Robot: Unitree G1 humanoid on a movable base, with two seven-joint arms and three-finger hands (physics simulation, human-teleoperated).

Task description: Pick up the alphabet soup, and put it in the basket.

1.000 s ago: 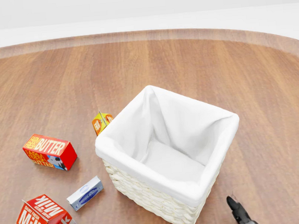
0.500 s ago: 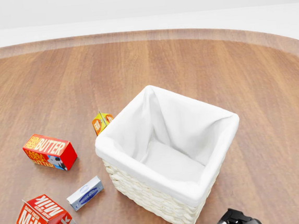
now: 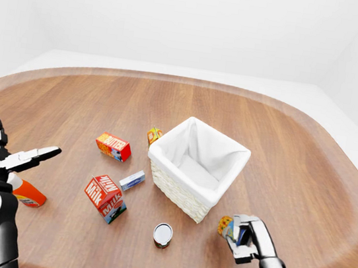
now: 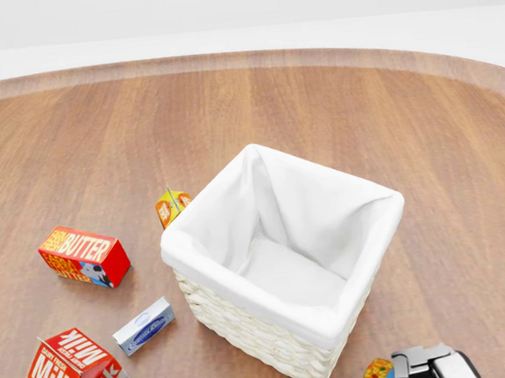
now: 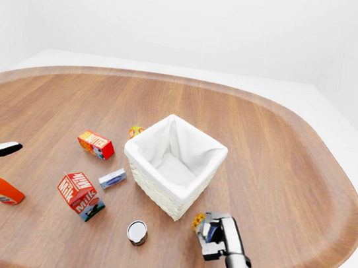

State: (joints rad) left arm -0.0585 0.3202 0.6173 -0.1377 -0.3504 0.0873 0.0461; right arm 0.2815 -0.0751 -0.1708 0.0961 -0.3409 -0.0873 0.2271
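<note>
Since half a second ago my right hand (image 3: 244, 236) has risen further into the head view, now carrying the alphabet soup (image 3: 225, 225), fingers closed round it, just right of the basket (image 3: 197, 170). Left hand (image 3: 25, 158) hangs wide, holding nothing, well apart.

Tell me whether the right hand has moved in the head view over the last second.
Yes. The right hand now shows more, holding a small orange-labelled can below the white-lined wicker basket, which has stayed put.
</note>
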